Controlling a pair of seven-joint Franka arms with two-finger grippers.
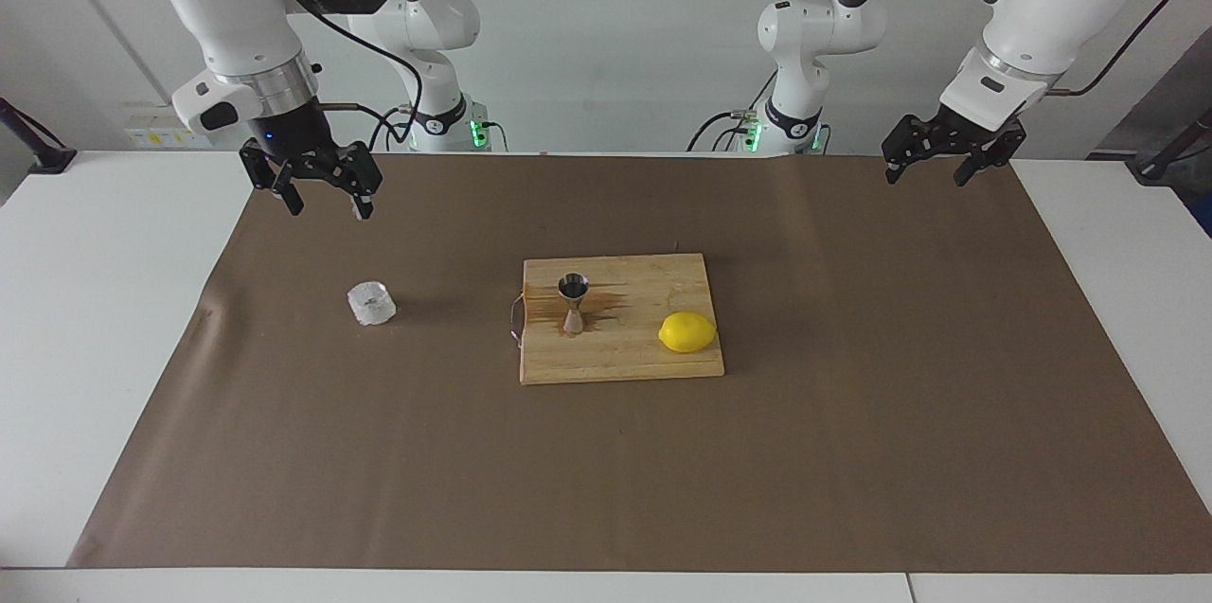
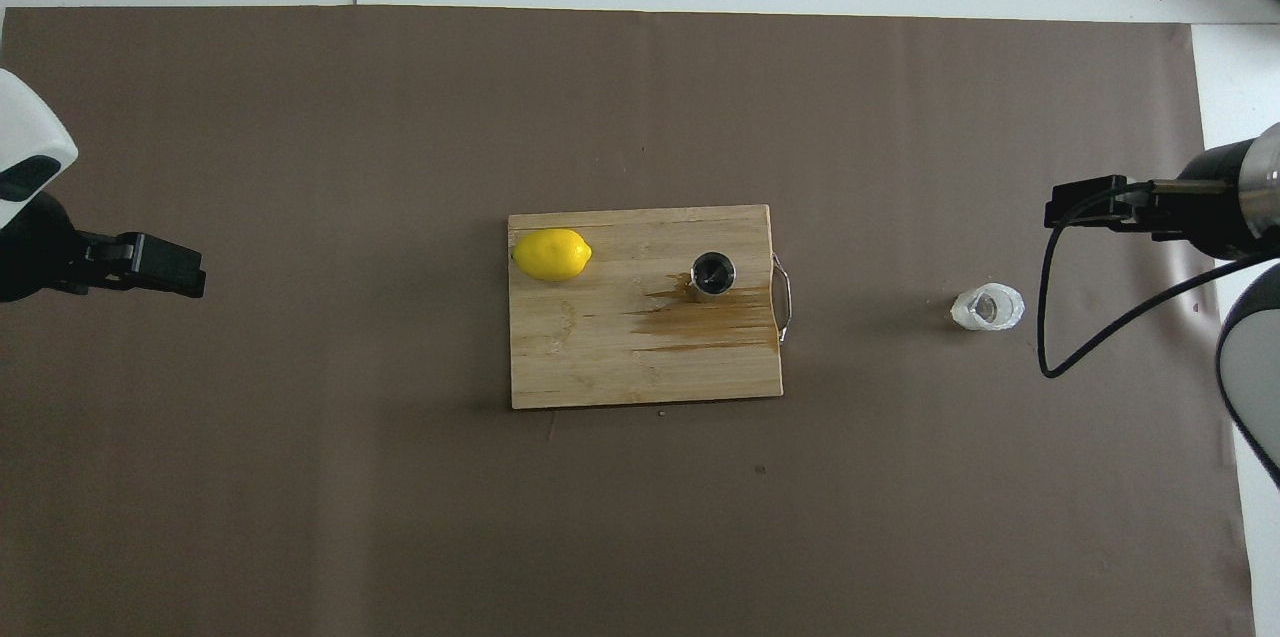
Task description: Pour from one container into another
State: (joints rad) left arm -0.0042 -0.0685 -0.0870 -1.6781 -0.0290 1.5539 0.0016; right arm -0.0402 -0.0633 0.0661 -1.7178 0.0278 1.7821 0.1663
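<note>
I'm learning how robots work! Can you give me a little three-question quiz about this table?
1. True or false: the lemon lies on the wooden board.
2. Which stands nearer the right arm's end of the table: A, the clear cup, or B, the steel jigger?
3. Fill in: both the left pincer and the right pincer are ____ and hold nothing.

Key: 1 true; 2 A; 3 open.

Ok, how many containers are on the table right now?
2. The clear cup stands on the brown mat toward the right arm's end. The steel jigger stands upright on the cutting board, beside the lemon. Nothing appears hidden.
</note>
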